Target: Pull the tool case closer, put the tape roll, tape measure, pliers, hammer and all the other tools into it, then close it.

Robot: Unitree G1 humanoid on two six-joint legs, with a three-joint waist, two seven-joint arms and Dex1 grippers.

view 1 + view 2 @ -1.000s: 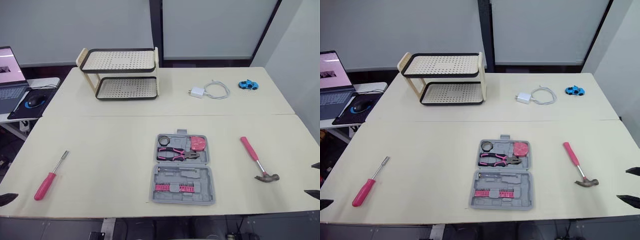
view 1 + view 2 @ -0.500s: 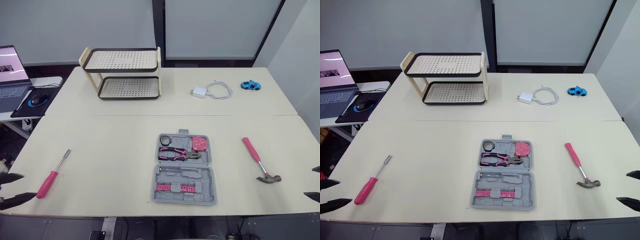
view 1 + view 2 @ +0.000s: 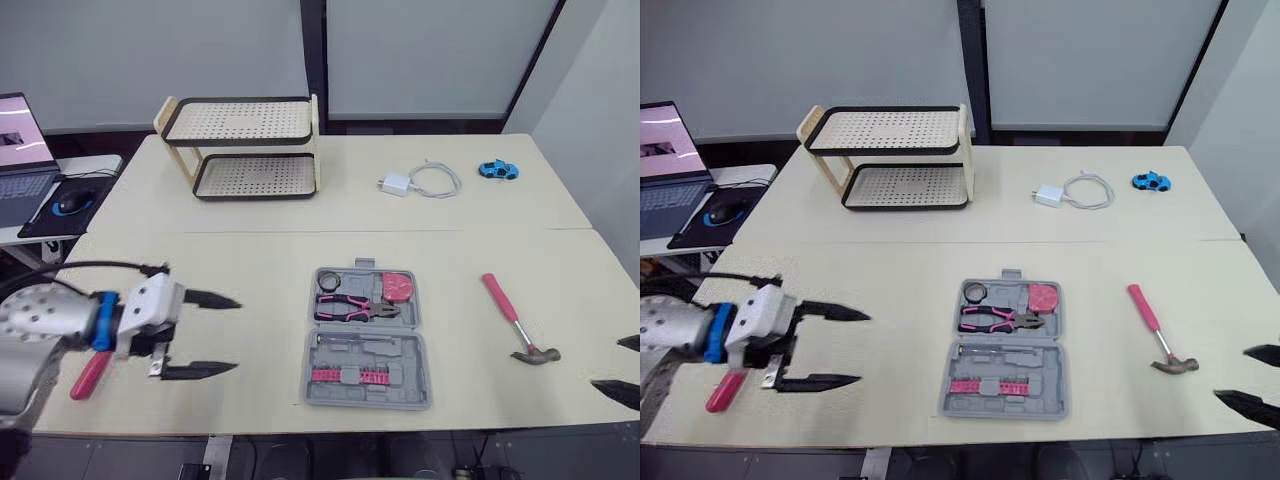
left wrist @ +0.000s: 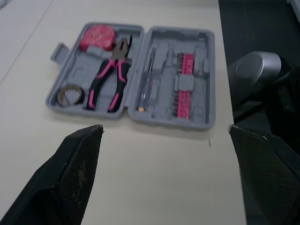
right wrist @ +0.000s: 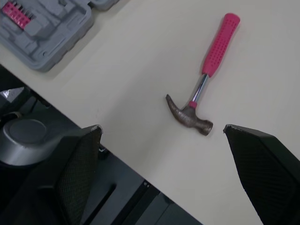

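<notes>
open tool case (image 3: 367, 339), well right of spread left tool (image 3: 237, 334)

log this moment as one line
left gripper: open, left of tool case | right gripper: open, near hammer | tool case: open, pliers inside | hammer, screwdriver: on table

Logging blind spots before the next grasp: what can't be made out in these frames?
Screwdriver: shaft hidden behind the left hand, eye views.
Right hand: cut off by the right edge, eye views.
Bit row in the tool case: too small to tell types, any view.
</notes>
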